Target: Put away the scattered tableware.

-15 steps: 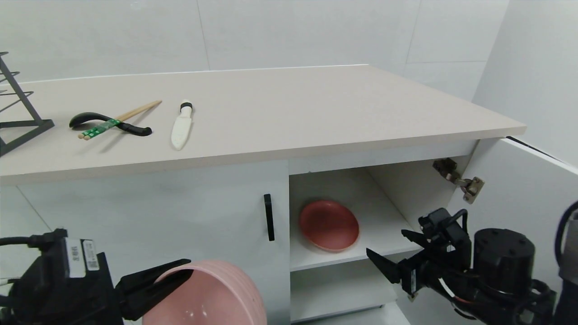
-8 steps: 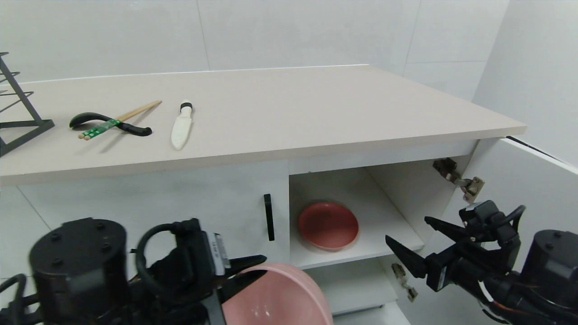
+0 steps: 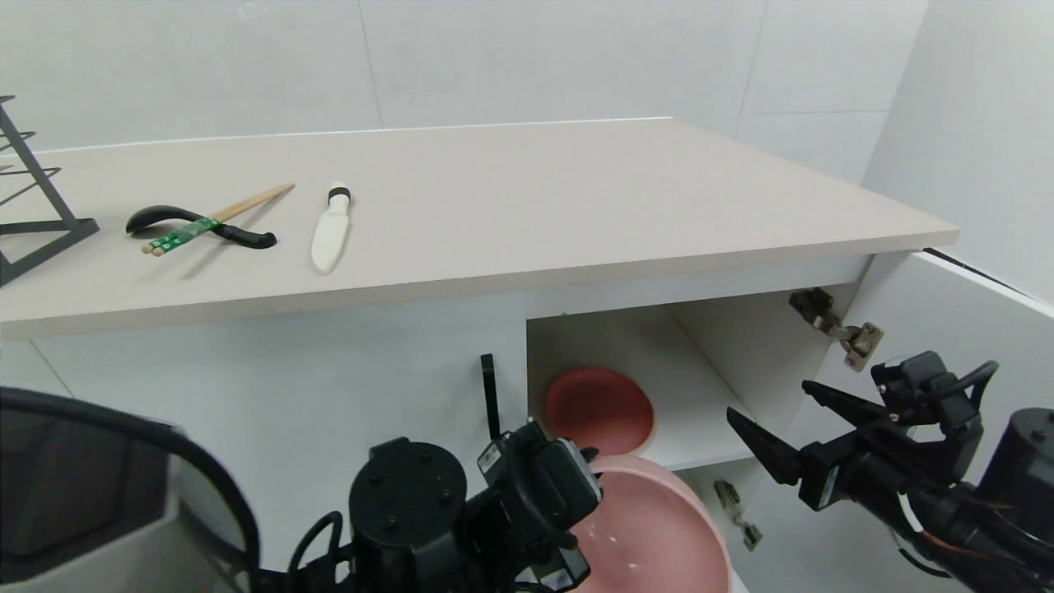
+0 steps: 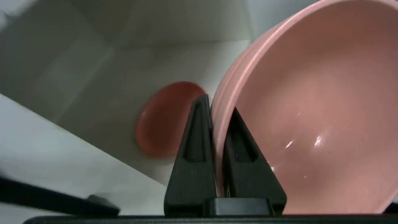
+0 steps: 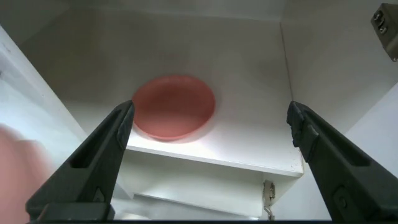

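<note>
Since the left tool (image 4: 211,118) is clamped on the rim of the pink bowl (image 3: 659,527), one finger inside the wall and one outside, handling of that bowl comes first.

1. Bench items. The black spoon (image 3: 165,218), chopsticks (image 3: 218,216) and white sheathed knife (image 3: 331,231) lie on the bench (image 3: 576,189), above and well to the left of the red plate (image 3: 599,409). The chopsticks cross the spoon handle. The knife's long axis runs front to back, black-banded end farthest from the plate. All three look light and stiff, and each is probably best gripped across its middle.

2. Pink bowl. It hangs just in front of and below the red plate, outside the cabinet shelf (image 3: 708,428). It is round, so it has no long axis. Its mouth faces back toward the robot, the bowl tipped on its side. It appears rigid, glossy and smooth, so it may be slippery at the rim and liable to chip on a hard knock. The rim pinch carries its whole weight off-centre, so expect it to swing.

3. Red plate. It lies flat on the shelf, mouth up.

4. Right tool (image 3: 767,399). It is to the right of the red plate and level with it, fingers spread wide apart and holding nothing.
</note>
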Controlling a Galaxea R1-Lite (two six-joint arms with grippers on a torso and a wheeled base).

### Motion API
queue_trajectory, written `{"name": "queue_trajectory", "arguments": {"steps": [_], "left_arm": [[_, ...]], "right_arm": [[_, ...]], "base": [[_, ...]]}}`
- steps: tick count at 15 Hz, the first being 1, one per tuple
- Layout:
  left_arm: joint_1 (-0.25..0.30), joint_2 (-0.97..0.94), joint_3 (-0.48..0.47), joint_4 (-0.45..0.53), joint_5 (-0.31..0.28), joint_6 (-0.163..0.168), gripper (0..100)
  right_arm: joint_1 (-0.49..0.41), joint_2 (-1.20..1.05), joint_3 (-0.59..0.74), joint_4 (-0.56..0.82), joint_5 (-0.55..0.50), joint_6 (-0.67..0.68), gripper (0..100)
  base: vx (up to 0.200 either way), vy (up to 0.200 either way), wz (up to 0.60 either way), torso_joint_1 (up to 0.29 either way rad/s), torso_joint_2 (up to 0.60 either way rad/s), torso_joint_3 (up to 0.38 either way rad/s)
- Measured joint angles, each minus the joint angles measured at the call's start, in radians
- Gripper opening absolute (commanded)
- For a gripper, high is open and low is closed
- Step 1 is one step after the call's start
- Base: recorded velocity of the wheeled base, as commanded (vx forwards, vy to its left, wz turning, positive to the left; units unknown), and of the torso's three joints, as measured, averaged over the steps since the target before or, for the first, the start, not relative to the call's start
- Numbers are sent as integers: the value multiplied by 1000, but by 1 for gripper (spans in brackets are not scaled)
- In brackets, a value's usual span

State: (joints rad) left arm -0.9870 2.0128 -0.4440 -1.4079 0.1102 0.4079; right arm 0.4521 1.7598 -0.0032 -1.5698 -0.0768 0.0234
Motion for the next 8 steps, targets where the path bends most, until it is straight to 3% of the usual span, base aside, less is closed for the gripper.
{"name": "queue_trajectory", "arguments": {"steps": [5, 8], "left_arm": [[-17, 190, -110, -62, 241, -18, 0], [-17, 272, -224, -133, 320, -38, 0]], "right_arm": [[-16, -20, 0, 0, 1, -3, 100], [-14, -26, 1, 0, 0, -3, 100]], "base": [[0, 0, 0, 0, 0, 0], [0, 0, 0, 0, 0, 0]]}}
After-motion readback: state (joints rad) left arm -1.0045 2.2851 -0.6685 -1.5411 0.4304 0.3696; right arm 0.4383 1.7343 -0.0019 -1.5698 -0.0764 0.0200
